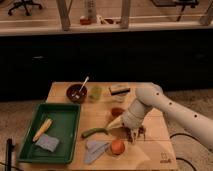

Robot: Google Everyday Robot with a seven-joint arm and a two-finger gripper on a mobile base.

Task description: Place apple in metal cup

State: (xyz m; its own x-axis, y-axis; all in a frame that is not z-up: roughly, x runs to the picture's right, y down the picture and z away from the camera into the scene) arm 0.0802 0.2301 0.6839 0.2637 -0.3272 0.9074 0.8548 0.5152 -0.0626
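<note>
The apple (117,146), small and orange-red, is near the front edge of the wooden table (155,150), just right of a grey cloth (95,149). A thin dark edge shows around the apple's base; I cannot tell whether it is the metal cup's rim, and no metal cup shows anywhere else. My gripper (135,132) hangs from the white arm (150,102), well above the table. It is up and to the right of the apple, with a clear gap between them.
A long green vegetable (95,132) lies left of the gripper. A small red dish (117,111), a yellow-green cup (95,93), a dark bowl with a spoon (77,93) and a dark block (120,90) stand further back. A green tray (50,132) holds a sponge and a yellow item.
</note>
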